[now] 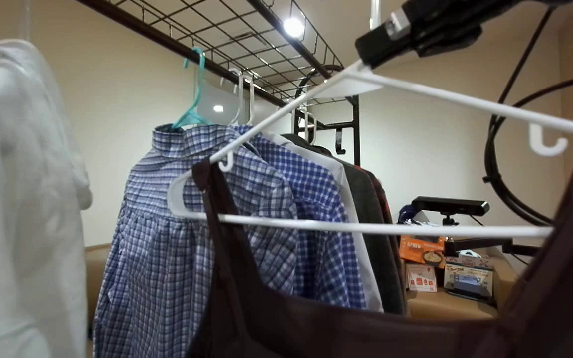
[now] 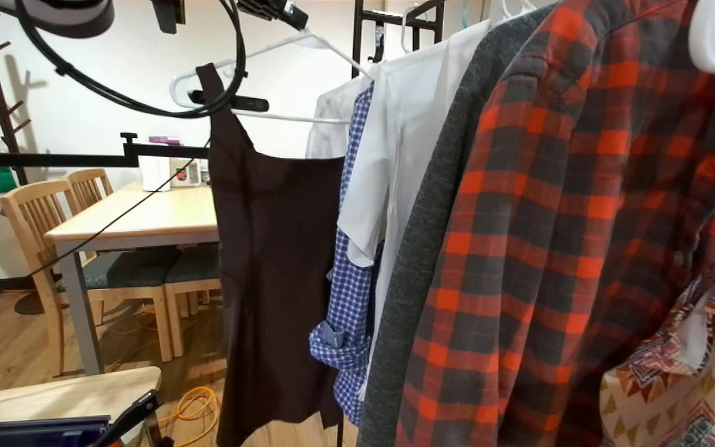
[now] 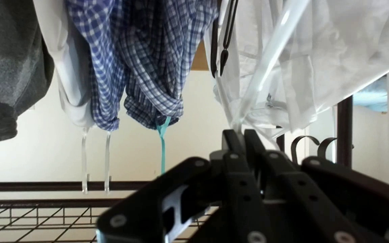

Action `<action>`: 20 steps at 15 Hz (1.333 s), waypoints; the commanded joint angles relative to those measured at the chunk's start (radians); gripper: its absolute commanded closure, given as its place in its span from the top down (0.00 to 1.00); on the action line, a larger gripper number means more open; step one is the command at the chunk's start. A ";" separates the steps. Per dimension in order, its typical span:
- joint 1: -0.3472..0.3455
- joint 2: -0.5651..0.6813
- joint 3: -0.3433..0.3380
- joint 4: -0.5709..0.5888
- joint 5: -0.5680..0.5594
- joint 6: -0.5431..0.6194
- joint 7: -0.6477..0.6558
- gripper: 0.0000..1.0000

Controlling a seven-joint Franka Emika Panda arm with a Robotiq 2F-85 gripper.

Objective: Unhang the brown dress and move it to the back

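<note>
Where an exterior view catches the black end of my arm (image 1: 445, 27), I record it as slanting down from above and right of the blue-and-white plaid shirt (image 1: 154, 248). In the wrist view my gripper (image 3: 239, 136) is nearly closed, its tips pinching the white hanger (image 1: 381, 228) close to its apex. From that hanger the brown dress (image 1: 366, 335) hangs by its straps, nearer that exterior camera than the plaid shirt and covering part of it.

Black gripper (image 3: 241, 135) with slim fingers (image 3: 242, 199), pale round screws (image 3: 118, 221) and a silvery plate (image 3: 174, 199); rounded grey arm (image 2: 75, 18); looping black cables (image 1: 488, 159) cinched by a small tie (image 1: 489, 179)
</note>
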 commanded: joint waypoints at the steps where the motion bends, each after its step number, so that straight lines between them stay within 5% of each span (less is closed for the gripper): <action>1: -0.172 0.087 0.040 0.147 -0.068 0.047 0.016 0.07; 2: -0.211 0.104 0.057 0.182 -0.081 0.055 0.016 0.07; 3: -0.124 0.045 0.027 0.093 -0.055 0.011 0.012 0.08; 5: -0.188 0.079 0.050 0.145 -0.069 0.021 0.014 0.08; 9: -0.202 0.095 0.057 0.163 -0.073 0.022 0.015 0.08; 13: -0.289 0.077 0.176 0.236 -0.075 -0.097 0.135 0.07; 20: -0.603 0.051 0.390 0.418 -0.128 -0.063 0.359 0.07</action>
